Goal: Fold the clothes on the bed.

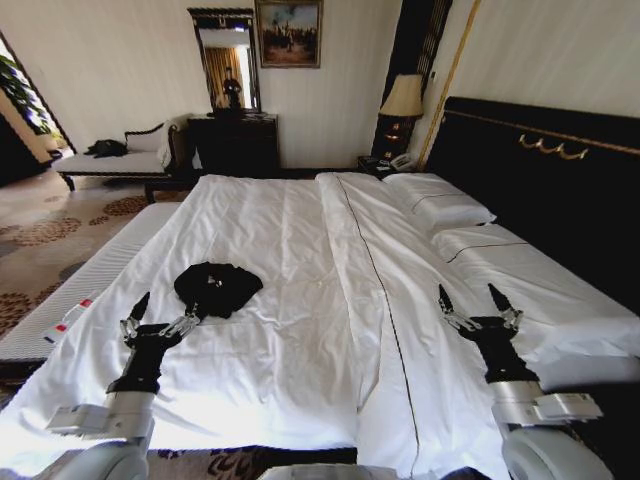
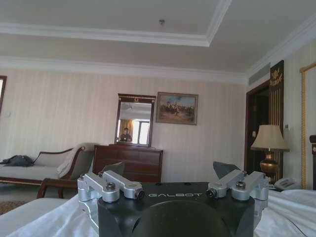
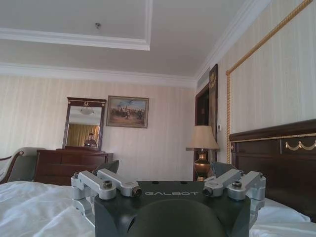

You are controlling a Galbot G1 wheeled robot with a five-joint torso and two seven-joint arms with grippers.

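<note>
Step in hand: the start. Nothing is grasped and no fold is made; the T-shirt (image 1: 216, 287) lies as a crumpled black heap on the bed (image 1: 290, 250), on the robot's left half of the white duvet (image 1: 300, 330), toward the near edge.

Left gripper (image 1: 160, 315): held low over the duvet just short of the T-shirt, fingers spread, holding nothing. One fingertip is just beside the heap's near edge; whether it touches cannot be told.

Right gripper (image 1: 478, 303): over the right half of the bed, well apart from the T-shirt, fingers spread, holding nothing. It stands near the pillows (image 1: 440, 205).

Next move, as judged: the heap must be opened flat before any fold. That calls for the left gripper to reach on, find a hem or shoulder and pinch it alone, without taking duvet with it; the right gripper would have to cross the duvet's dark seam line to help.

Surroundings: dark headboard (image 1: 540, 160) to the right; lamp (image 1: 403, 100) at the bed's far corner; dresser (image 1: 234, 142) with mirror (image 1: 225, 60) and painting (image 1: 289, 32) on the far wall; chaise (image 1: 110, 160) with a dark item on it at far left.

In the way: nothing lies between the left gripper and the T-shirt. The soft, creased duvet is the likely trouble.
</note>
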